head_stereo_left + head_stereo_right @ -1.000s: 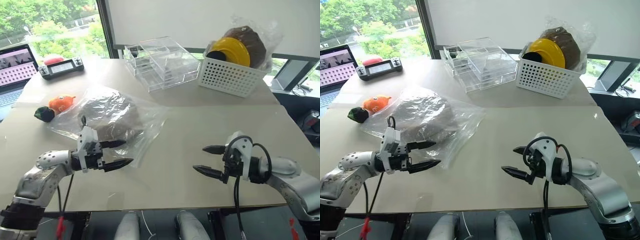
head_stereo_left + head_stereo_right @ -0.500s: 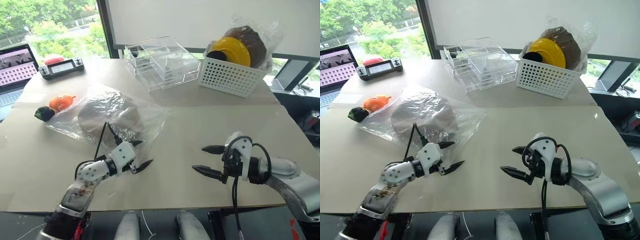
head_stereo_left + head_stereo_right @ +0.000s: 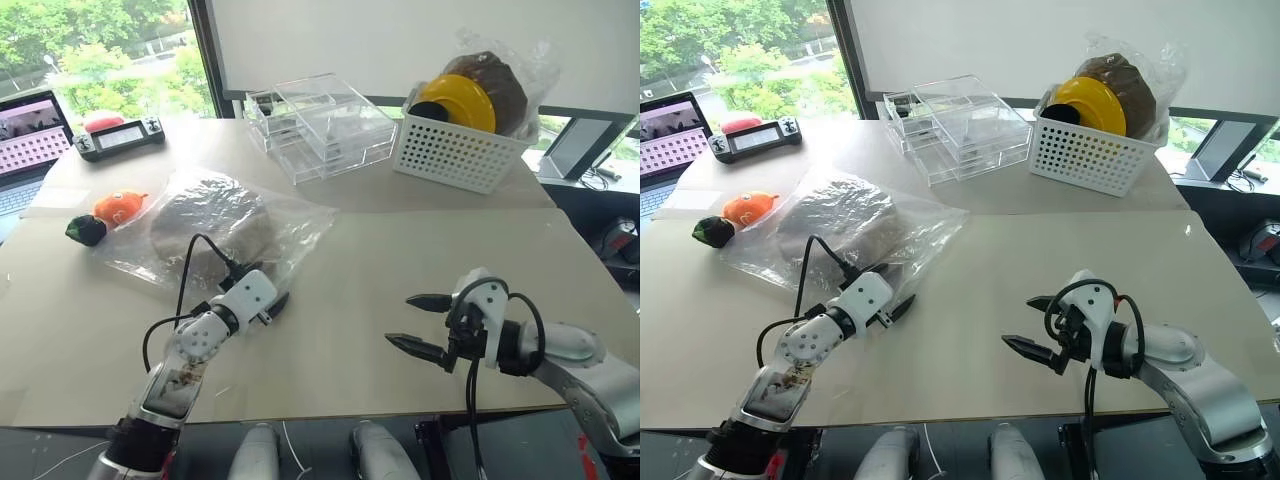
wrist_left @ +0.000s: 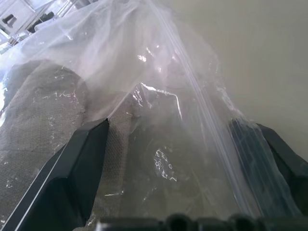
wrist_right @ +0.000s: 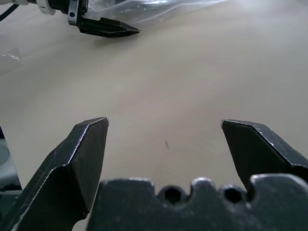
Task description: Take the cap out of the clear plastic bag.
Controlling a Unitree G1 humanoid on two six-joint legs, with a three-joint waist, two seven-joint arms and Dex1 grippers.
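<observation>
cap flat in clear plastic bag | left claw apart | right claw apart

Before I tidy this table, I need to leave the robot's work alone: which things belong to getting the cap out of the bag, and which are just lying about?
Part of the job:
- cap
- clear plastic bag around it
- left end effector, open at the bag's near edge

Just lying about:
- white basket with yellow hat and dark brown hat
- clear plastic boxes
- orange toy
- handheld controller
- laptop
</observation>
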